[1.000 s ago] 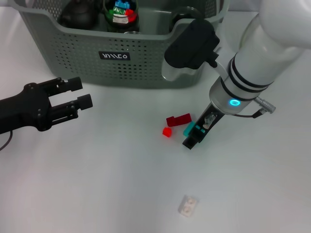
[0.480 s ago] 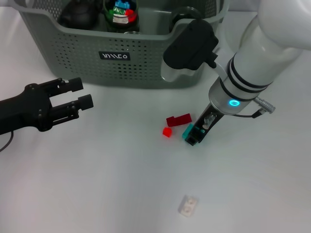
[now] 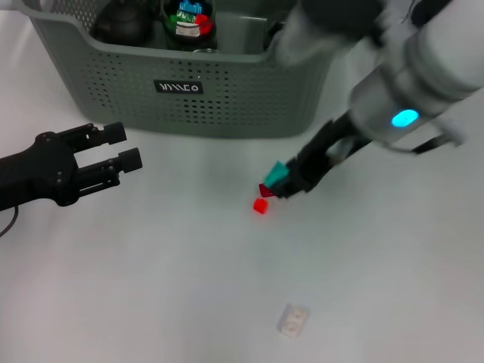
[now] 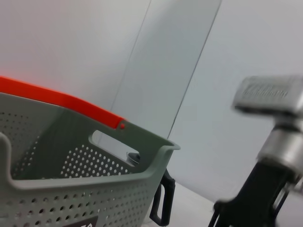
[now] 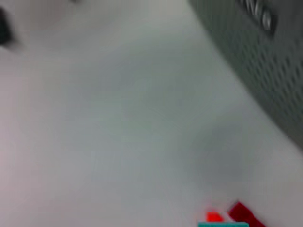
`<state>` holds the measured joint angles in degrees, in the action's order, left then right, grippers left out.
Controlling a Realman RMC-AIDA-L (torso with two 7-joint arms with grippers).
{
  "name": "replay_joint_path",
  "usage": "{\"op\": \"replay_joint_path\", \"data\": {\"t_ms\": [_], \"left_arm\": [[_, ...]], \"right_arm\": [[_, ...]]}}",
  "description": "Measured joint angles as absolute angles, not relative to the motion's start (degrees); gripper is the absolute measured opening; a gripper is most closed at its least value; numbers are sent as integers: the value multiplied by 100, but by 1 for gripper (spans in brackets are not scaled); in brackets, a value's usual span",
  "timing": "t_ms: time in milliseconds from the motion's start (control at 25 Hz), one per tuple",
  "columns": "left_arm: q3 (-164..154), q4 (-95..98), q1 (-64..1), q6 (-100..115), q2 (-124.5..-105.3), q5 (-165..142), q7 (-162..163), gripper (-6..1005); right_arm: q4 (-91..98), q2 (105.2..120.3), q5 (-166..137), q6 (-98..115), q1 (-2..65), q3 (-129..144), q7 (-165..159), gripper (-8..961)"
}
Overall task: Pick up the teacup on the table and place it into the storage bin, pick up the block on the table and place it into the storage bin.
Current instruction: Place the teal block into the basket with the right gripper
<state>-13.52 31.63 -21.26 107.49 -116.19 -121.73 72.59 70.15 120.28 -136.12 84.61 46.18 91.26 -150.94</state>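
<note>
White desk [image 3: 151,287]: teal block [image 3: 277,175] clamped between right gripper [image 3: 286,181] fingers, lifted over dark-red block [image 3: 265,190], near grey-green bin [image 3: 227,91]; left gripper [image 3: 121,147] fingers spread, idle.

Teal block [image 3: 277,175] clamped in right hand [image 3: 286,184], just before grey-green perforated storage bin [image 3: 227,94].

Fills the lower left of the frame: storage bin [image 4: 71,189], grey-green, perforated wall, cut-out handle, orange strip along its far rim. Just beside its corner, a black handle [image 4: 162,201]. At right, blurred, the other arm's metal wrist [image 4: 279,123].
</note>
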Motion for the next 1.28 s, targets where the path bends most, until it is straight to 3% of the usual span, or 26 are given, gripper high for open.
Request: {"op": "replay_joint_path", "data": {"t_ms": [280, 560, 800, 920, 1040, 1280], "left_arm": [[-1212, 3163, -2113, 10747, -11602, -12173, 7259, 643], [-1213, 3155, -2188, 10737, -11601, -12172, 7295, 643], [-1210, 3155, -2220, 10834, -11591, -12111, 7351, 642], [-1212, 3155, -2195, 10839, -11596, -12089, 7369, 642], [-1213, 3155, -2183, 10838, -11606, -12055, 7373, 642], [-1213, 3155, -2180, 10843, -11606, -12043, 7450, 643]], "right_arm": [[7107, 11960, -11639, 10517, 4208, 5963, -13369, 425], [6192, 11704, -9297, 11185, 4151, 4361, -11959, 425], [6299, 11515, -8671, 10148, 4603, 4447, -11999, 424], [6398, 11422, -9518, 9169, 5184, 4751, -12405, 424], [6402, 11482, -10635, 8478, 5776, 4934, -12798, 424], [6336, 12003, -13571, 7214, 6987, 5250, -13575, 424]]}}
